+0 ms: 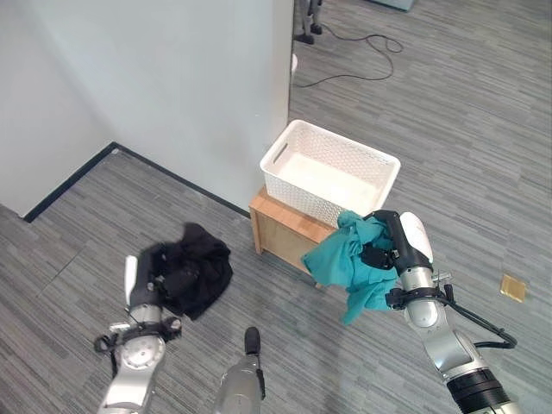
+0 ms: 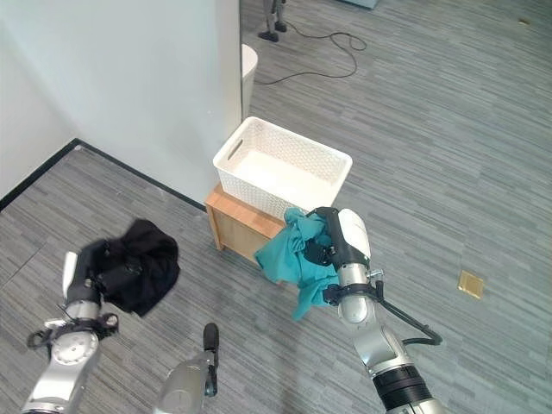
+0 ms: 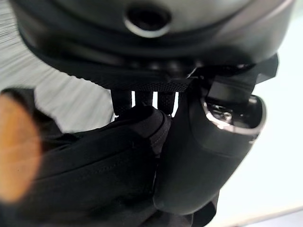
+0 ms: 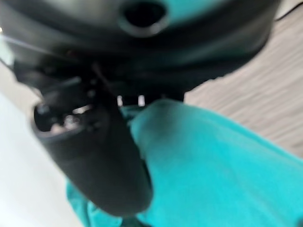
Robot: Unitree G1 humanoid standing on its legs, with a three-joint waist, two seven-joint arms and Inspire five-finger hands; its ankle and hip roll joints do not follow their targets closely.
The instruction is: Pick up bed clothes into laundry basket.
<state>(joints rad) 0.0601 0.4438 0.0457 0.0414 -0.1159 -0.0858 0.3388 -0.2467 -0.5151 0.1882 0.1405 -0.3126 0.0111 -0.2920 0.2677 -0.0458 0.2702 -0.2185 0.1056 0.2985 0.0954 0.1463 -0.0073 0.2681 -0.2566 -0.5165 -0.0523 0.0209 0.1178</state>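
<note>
At frame centre I see the white perforated plastic laundry basket (image 1: 330,172), standing on a low light-wood stand (image 1: 280,231) against the pale wall (image 1: 172,86), upper left. Grey striped carpet (image 1: 483,129) surrounds them. Just below the basket's near right corner, my right hand (image 1: 385,246) has its fingers clenched round a teal cloth garment (image 1: 345,263), which hangs clear of the floor, touching the stand's edge. At lower left, my left hand (image 1: 155,280) grasps a black cloth garment (image 1: 194,267), thumb (image 3: 203,156) pressed into the fabric.
</note>
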